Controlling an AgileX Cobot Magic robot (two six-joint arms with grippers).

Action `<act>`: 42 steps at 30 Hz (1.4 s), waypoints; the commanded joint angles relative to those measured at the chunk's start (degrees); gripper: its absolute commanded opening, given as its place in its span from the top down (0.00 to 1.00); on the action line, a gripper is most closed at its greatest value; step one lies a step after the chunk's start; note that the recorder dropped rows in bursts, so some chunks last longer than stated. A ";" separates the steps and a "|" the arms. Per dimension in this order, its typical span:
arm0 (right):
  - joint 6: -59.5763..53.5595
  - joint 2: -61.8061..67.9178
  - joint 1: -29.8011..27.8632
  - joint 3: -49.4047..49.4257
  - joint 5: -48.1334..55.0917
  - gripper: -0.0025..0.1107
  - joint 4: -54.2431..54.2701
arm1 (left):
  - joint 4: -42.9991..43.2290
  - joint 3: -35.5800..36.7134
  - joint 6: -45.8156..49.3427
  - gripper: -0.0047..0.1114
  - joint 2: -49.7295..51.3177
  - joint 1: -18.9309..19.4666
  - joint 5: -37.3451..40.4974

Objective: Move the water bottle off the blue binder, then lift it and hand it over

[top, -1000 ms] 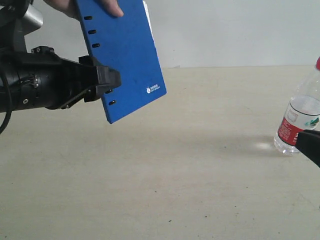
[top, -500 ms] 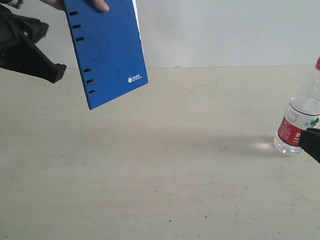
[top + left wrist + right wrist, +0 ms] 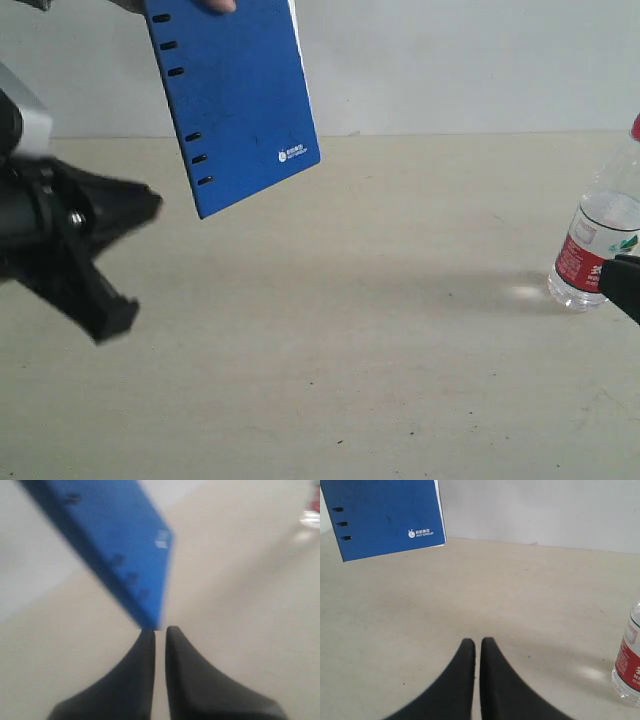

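A person's hand holds the blue binder tilted in the air at the upper left, and no gripper touches it. In the left wrist view my left gripper is blurred, its jaws nearly together with nothing between them, just under the binder's lower corner. My left arm hangs low at the left. The water bottle stands upright on the table at the far right. My right gripper is shut and empty, close beside the bottle.
The beige table runs back to a white wall. Nothing else lies between the binder and the bottle.
One second ago my left gripper was open at the binder's spine edge. It has shut and swung up, then down to the lower left. The hand still holds the binder. The right arm is still.
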 commanded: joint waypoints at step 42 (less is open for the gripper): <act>-0.34 -0.21 0.01 0.11 -1.97 0.98 0.16 | 0.22 7.61 -8.12 0.92 -29.04 15.41 7.39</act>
